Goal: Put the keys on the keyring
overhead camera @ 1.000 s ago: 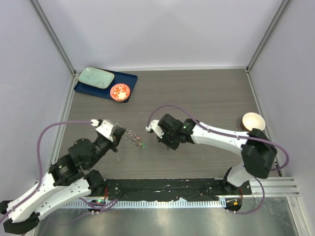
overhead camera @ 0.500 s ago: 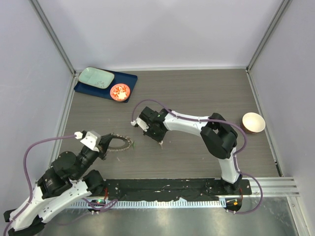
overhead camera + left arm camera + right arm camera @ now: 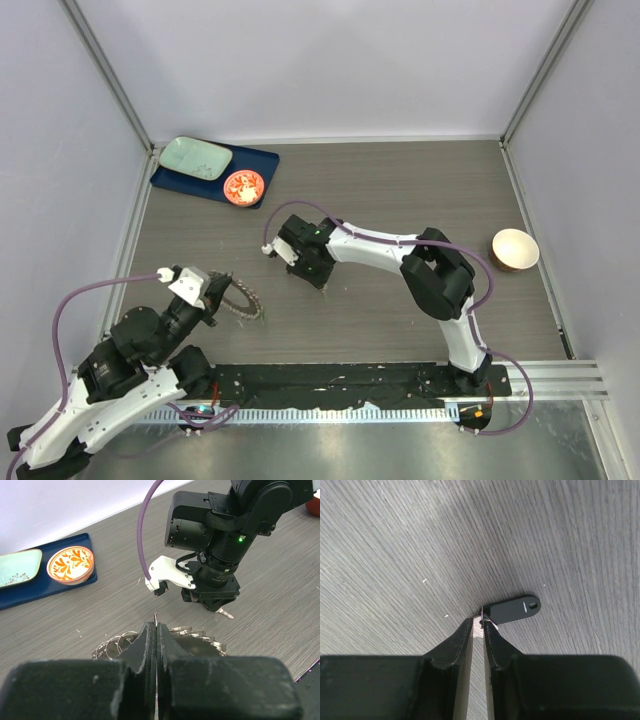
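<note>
The keyring [image 3: 240,298] is a grey ring fringed with metal keys, held up above the table at the near left. My left gripper [image 3: 214,296] is shut on a thin wire of the keyring [image 3: 192,634], which pokes out between its fingertips [image 3: 150,630]. My right gripper [image 3: 318,277] hangs low over mid-table, its jaws a narrow slit apart. A small silver key with a black tag [image 3: 512,609] lies on the table, its head between that gripper's [image 3: 479,622] tips. In the left wrist view the key [image 3: 225,613] shows just under the right gripper [image 3: 212,602].
A blue tray [image 3: 262,160] at the back left holds a pale green dish [image 3: 195,157] and an orange-red patterned dish [image 3: 243,186]. A cream bowl [image 3: 514,248] stands at the right edge. Grey walls close three sides.
My left arm drew back toward the near left, bringing the keyring down with it. The right gripper swung left toward mid-table, and its jaws have parted slightly.
</note>
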`<state>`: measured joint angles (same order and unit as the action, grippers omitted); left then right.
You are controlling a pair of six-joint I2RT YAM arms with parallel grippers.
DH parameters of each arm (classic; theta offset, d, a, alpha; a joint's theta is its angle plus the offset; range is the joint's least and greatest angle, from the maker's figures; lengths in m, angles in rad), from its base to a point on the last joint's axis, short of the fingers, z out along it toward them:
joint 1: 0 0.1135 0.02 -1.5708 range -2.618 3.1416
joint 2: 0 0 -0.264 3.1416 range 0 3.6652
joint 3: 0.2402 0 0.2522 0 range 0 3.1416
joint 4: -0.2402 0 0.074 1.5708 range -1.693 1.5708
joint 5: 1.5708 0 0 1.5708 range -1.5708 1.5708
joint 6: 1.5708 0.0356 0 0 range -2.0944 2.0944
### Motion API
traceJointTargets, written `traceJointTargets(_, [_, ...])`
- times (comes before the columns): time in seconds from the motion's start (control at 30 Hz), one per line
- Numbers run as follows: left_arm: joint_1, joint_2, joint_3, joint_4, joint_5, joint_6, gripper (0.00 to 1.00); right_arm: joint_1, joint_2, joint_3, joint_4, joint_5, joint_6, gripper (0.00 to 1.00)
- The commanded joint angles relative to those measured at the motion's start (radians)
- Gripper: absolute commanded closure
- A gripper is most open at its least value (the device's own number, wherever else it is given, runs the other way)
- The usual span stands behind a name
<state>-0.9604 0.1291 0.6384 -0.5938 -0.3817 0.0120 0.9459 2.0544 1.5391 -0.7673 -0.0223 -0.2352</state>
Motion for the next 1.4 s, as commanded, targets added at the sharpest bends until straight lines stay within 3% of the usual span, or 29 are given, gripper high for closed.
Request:
traceJointTargets(0.0, [-0.001,-0.006,0.003,0.052,0.014,0.020,1.00,-0.001,-0.079,-0.003,0.051,-0.051,-0.004,0.75])
traceJointTargets(0.17, [0.003,-0.009,0.000,0.052,0.021,0.020,1.00,-0.001,-0.244,-0.133,0.184,-0.065,0.007,0.57])
traceJointTargets(0.27, [0.009,-0.013,-0.003,0.057,0.029,0.017,1.00,-0.001,-0.377,-0.305,0.336,-0.042,0.008,0.56])
traceJointTargets(0.5, [0.020,-0.023,-0.006,0.065,0.037,0.014,1.00,-0.004,-0.631,-0.816,1.040,-0.085,0.095,0.54])
traceJointTargets(0.57, [0.023,-0.026,-0.009,0.069,0.040,0.013,1.00,-0.004,-0.649,-0.964,1.283,-0.061,0.117,0.54])
traceJointTargets(0.77, [0.031,-0.022,-0.014,0.075,0.041,0.009,1.00,-0.006,-0.571,-1.141,1.696,0.019,0.149,0.58])
traceJointTargets(1.0, [0.041,-0.019,-0.019,0.074,0.038,0.006,1.00,-0.009,-0.453,-1.163,1.869,0.062,0.162,0.60])
traceJointTargets(1.37, [0.051,0.004,-0.020,0.078,0.043,0.011,1.00,-0.024,-0.355,-1.125,1.906,0.036,0.158,0.65])
